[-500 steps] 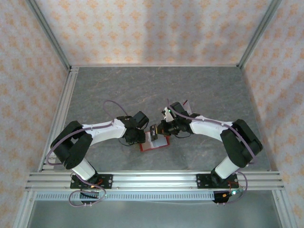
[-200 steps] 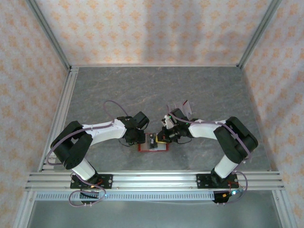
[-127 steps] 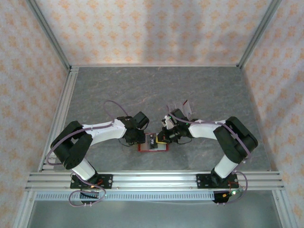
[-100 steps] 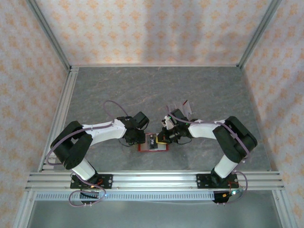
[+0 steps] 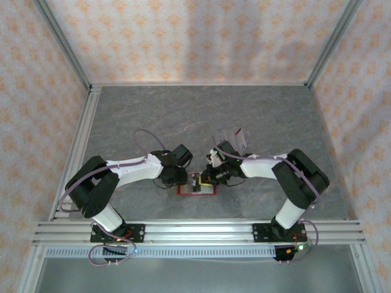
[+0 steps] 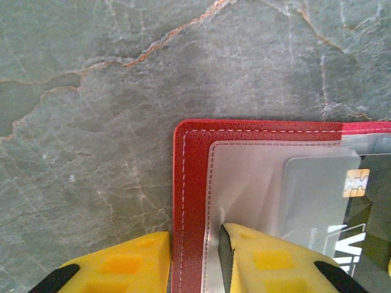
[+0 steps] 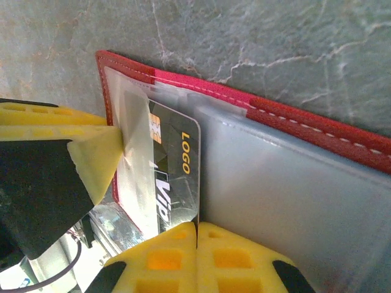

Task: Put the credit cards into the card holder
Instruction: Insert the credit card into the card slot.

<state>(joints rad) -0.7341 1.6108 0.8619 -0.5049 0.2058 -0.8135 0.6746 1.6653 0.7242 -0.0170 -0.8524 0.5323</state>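
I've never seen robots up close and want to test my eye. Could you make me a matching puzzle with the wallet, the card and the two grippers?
1 wallet
2 card
3 left gripper
4 right gripper

A shut on a thin edge
B red, lying open on the table
C fingers apart, astride a red border
D partly under a clear sleeve

Pairs: 1-B, 2-D, 3-C, 4-A

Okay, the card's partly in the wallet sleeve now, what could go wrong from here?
1. The right gripper pinches the credit card at one edge only, so the card may twist or slip when pushed.
2. The left gripper has a single finger on the clear sleeve, so the card holder might slide on the table.
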